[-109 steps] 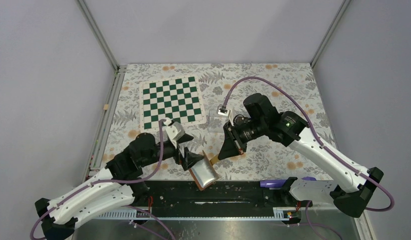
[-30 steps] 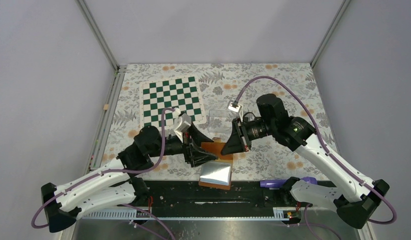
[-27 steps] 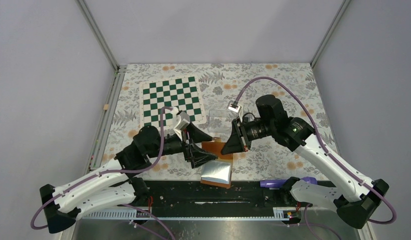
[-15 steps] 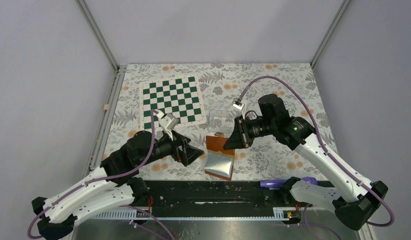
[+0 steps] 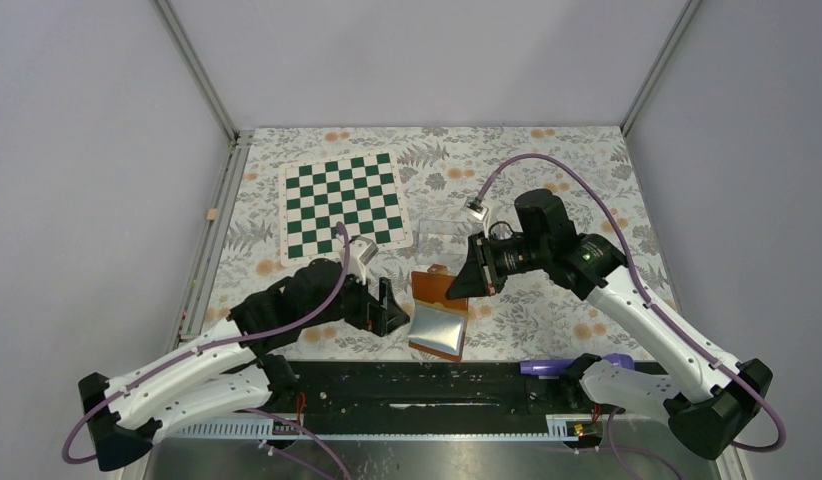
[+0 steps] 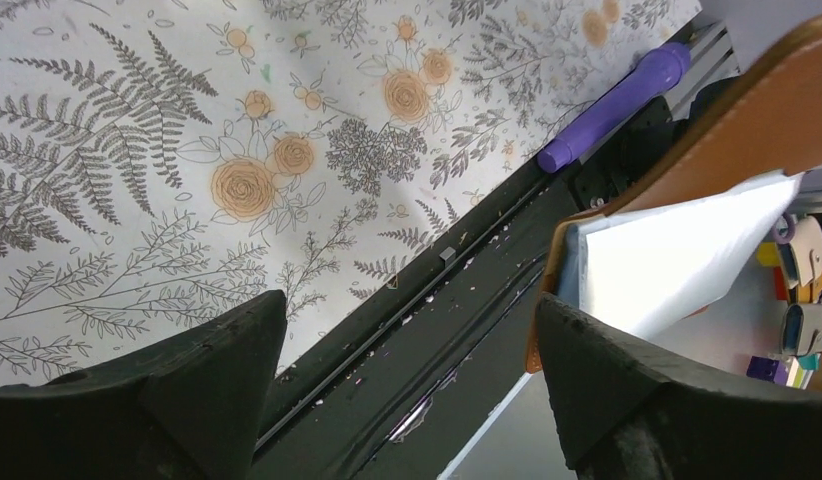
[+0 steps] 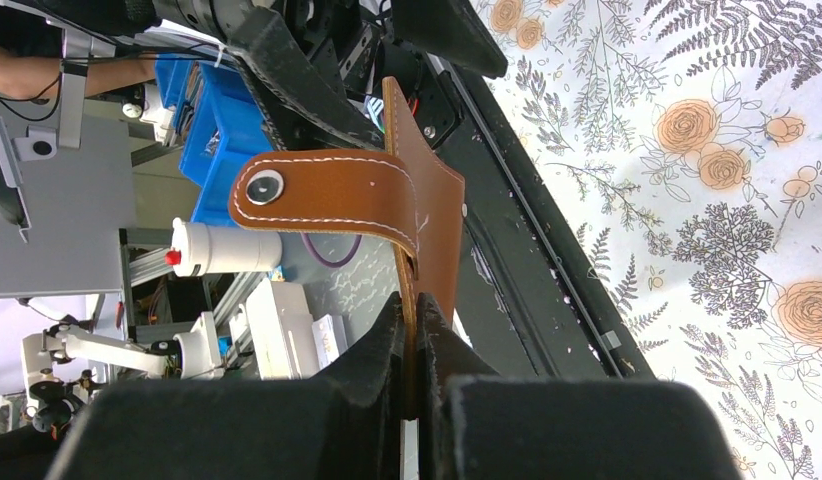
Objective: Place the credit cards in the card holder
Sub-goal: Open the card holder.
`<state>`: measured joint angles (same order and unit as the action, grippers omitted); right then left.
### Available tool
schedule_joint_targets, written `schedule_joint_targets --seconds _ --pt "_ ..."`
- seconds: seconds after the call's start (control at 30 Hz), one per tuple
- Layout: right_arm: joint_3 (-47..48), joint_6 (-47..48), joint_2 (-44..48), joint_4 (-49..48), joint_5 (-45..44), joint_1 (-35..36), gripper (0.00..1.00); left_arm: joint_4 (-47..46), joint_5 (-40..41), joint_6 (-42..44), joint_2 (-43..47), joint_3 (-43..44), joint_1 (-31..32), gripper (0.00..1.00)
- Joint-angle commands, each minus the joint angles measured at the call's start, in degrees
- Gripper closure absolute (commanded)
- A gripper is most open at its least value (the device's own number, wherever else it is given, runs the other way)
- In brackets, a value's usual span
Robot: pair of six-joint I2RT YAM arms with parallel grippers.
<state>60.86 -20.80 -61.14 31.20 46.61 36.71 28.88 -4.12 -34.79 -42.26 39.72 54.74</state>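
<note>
The card holder is brown leather, folded open, with a pale blue-grey sleeve facing up. My right gripper is shut on its brown flap edge and holds it above the table's near edge. In the right wrist view the fingers pinch the leather, and the snap strap curls left. My left gripper stands open just left of the holder with nothing in it. The left wrist view shows its wide-apart jaws and the sleeve by the right finger. No credit cards are in view.
A green-and-white chessboard mat lies at the back left. A clear plastic box sits behind the holder. A purple pen rests on the black rail along the near edge. A floral cloth covers the table.
My left gripper stayed open and moved down. The holder, still in the right gripper, shifted slightly toward the back.
</note>
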Motion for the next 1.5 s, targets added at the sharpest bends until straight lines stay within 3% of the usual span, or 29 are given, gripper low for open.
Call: schedule_joint_targets --seconds 0.0,0.57,0.77,1.17,1.47 --pt "0.14 -0.65 -0.14 -2.25 1.86 -0.41 1.00 -1.31 -2.26 0.20 -1.56 2.26 -0.21 0.08" --pt "-1.01 -0.45 -2.08 -2.27 3.20 -0.50 1.00 -4.88 -7.29 0.62 0.76 3.00 -0.25 0.15" --pt "-1.25 -0.47 -1.64 -2.15 3.04 -0.50 1.00 1.57 -0.39 1.65 -0.41 4.62 -0.23 0.15" --pt "-1.53 -0.56 -1.54 -2.20 2.70 -0.54 1.00 0.95 -5.54 0.68 -5.62 4.34 -0.23 0.20" --pt "-2.21 -0.55 -1.53 -2.22 2.74 -0.56 1.00 -5.12 -8.96 -0.51 -0.81 2.58 -0.25 0.21"
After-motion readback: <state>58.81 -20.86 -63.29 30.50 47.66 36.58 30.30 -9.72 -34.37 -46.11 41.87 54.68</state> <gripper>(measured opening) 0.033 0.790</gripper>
